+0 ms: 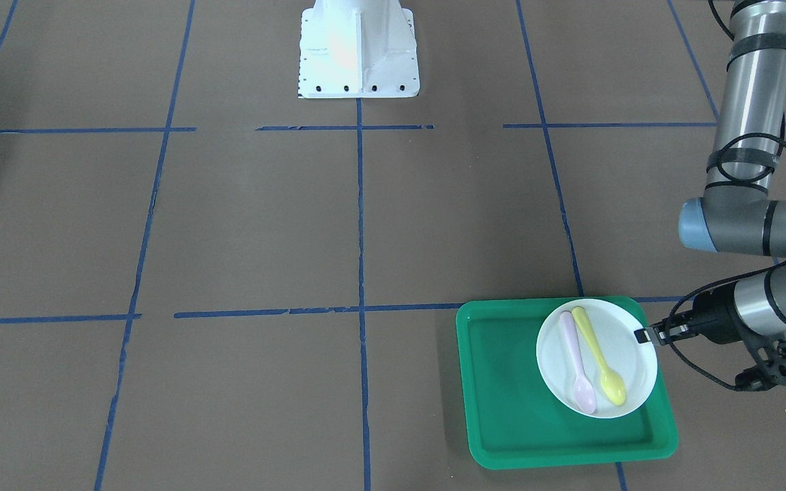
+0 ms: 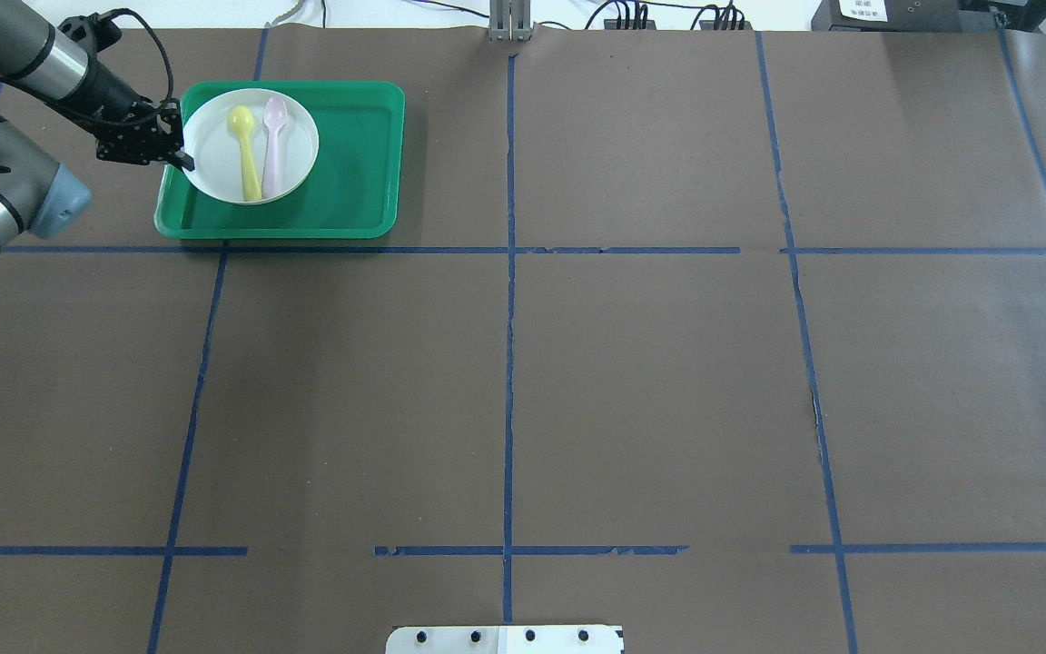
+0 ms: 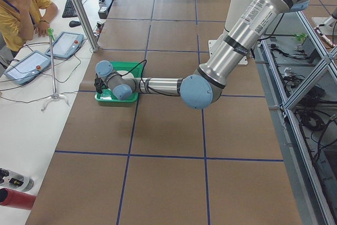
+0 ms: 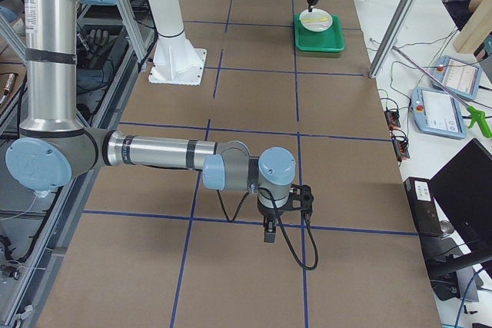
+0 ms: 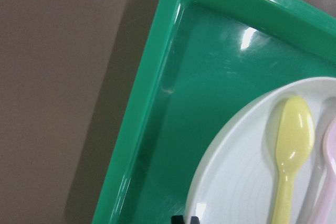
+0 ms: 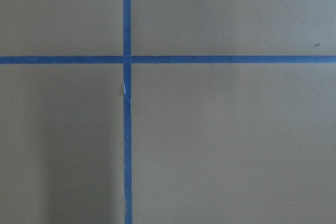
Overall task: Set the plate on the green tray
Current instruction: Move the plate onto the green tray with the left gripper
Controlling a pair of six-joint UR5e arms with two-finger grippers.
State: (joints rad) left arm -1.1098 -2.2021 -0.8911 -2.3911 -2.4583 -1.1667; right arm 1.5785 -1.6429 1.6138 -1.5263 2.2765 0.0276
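The green tray lies near the table's far-left corner in the overhead view. The white round plate is over the tray's left part, its edge reaching over the tray's rim. A yellow spoon and a pink spoon lie in it. My left gripper is shut on the plate's rim. I cannot tell whether the plate rests on the tray. My right gripper shows only in the exterior right view, pointing down at the table; I cannot tell its state.
Brown table cover with blue tape lines. The robot's white base stands at the near edge. An operator sits beyond the table's end near the tray. The right wrist view shows only a tape crossing.
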